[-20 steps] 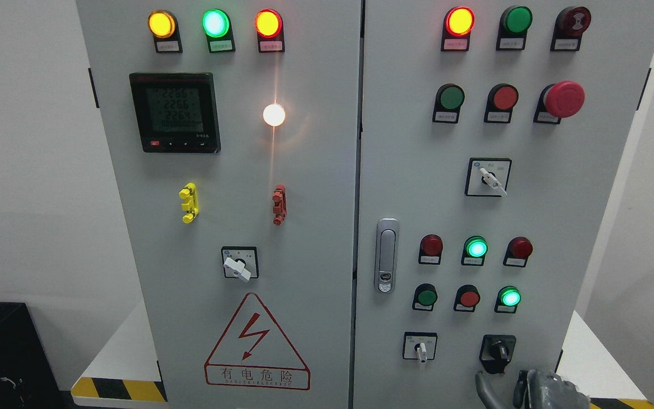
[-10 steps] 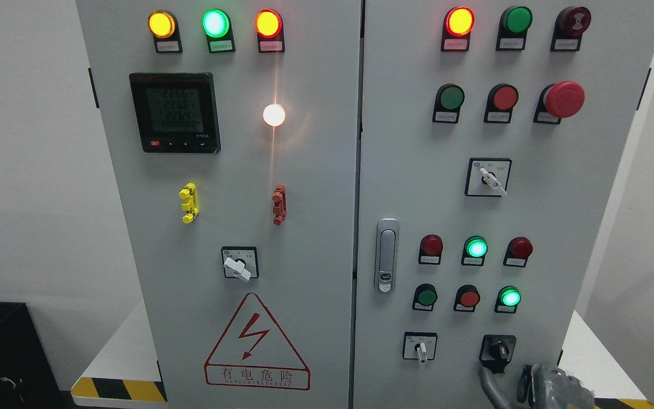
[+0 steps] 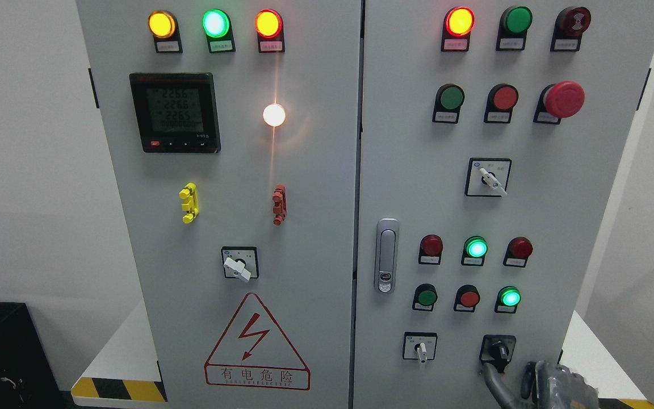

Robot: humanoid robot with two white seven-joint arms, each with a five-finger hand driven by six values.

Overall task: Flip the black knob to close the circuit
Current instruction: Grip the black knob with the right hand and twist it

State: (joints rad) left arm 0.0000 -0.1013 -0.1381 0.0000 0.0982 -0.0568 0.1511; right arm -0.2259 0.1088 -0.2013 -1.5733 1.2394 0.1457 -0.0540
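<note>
Grey cabinet [image 3: 304,227], black knob [image 3: 498,349] angled lower-right

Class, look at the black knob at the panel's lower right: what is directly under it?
Under the black knob, a grey finger of the right hand reaches up to its lower edge. The panel beneath is covered.

White walls [image 3: 26,170] flank a black cabinet [image 3: 3,352] at lower left.
</note>
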